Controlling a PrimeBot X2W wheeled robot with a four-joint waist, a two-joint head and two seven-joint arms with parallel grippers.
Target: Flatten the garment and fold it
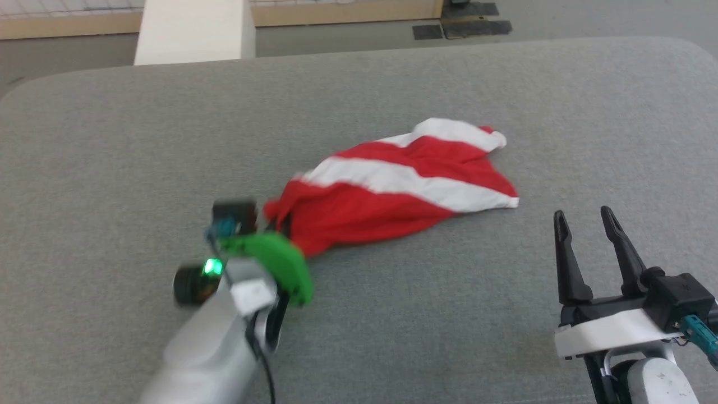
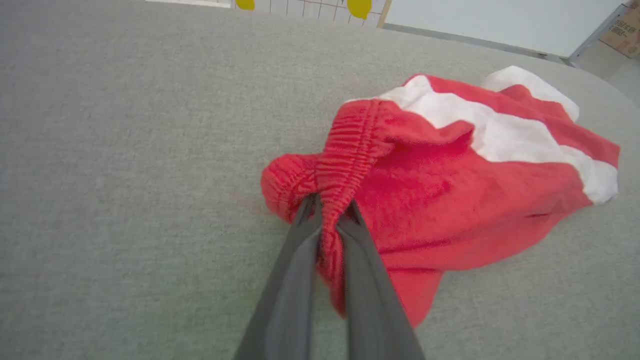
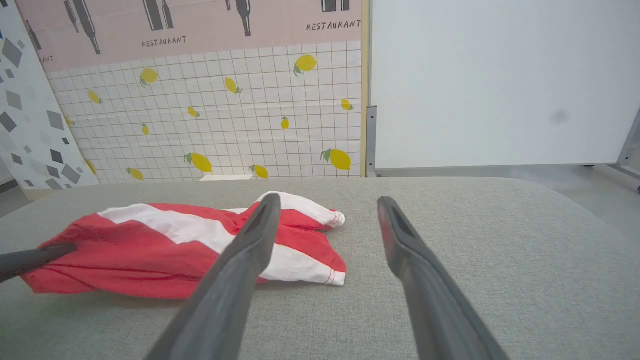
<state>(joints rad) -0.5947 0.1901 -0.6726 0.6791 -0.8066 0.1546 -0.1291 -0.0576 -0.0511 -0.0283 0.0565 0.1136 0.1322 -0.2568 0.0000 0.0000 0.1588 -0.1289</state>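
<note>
Left pincer (image 2: 331,202) clenches the garment (image 2: 450,200) by its waistband (image 2: 350,145); right pincer (image 3: 327,200) gapes empty; wall poster (image 3: 200,25) reads "RESTAURANT"

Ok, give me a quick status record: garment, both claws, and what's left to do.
garment: red with white stripes, crumpled on the grey padded surface, not flattened
left claw: shut on the elastic waistband at the garment's left end
right claw: open, empty, apart from the garment, off to its right
fold: not begun
</note>
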